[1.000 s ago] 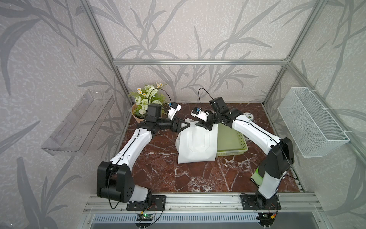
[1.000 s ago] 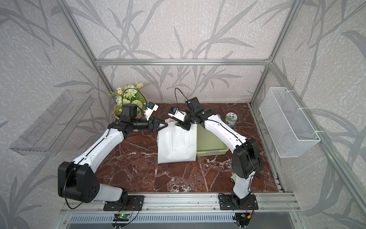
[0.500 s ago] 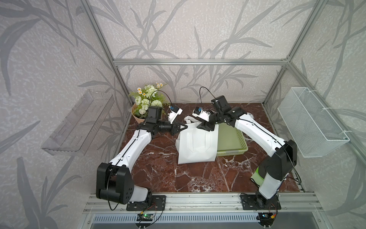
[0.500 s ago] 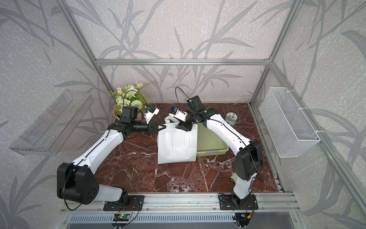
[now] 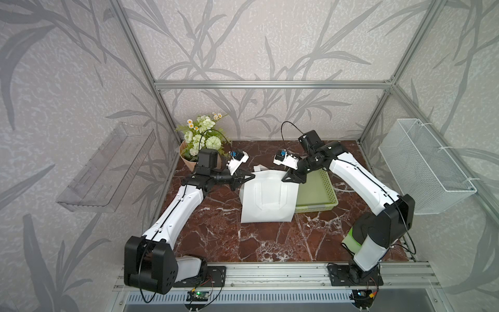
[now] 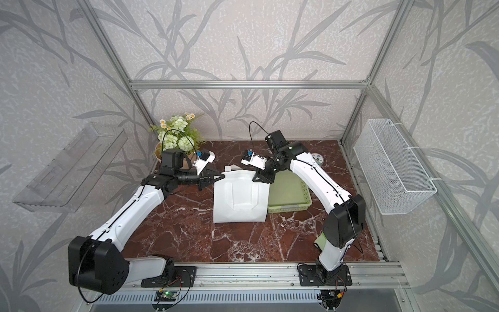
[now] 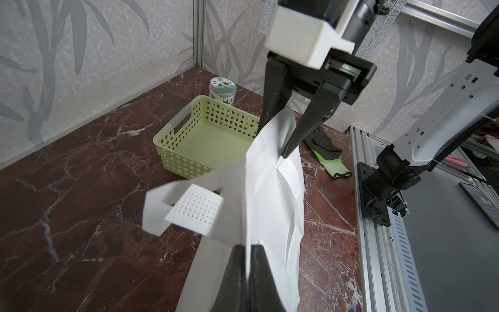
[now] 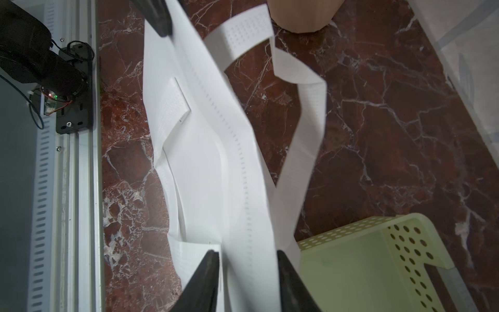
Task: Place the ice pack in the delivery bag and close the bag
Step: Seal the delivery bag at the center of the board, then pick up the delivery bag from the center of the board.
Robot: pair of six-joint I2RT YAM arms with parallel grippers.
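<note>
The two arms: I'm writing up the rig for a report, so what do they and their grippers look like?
The left arm and right arm have white shells with black joints and black base housings. A thin black cable loops above each wrist. The left gripper and right gripper have tapered black fingers; each wrist carries a white camera block.

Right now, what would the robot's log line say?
left pincer: shut on delivery bag top edge | right pincer: open, straddling bag's other top corner | bag: upright, flat | ice pack: not seen
</note>
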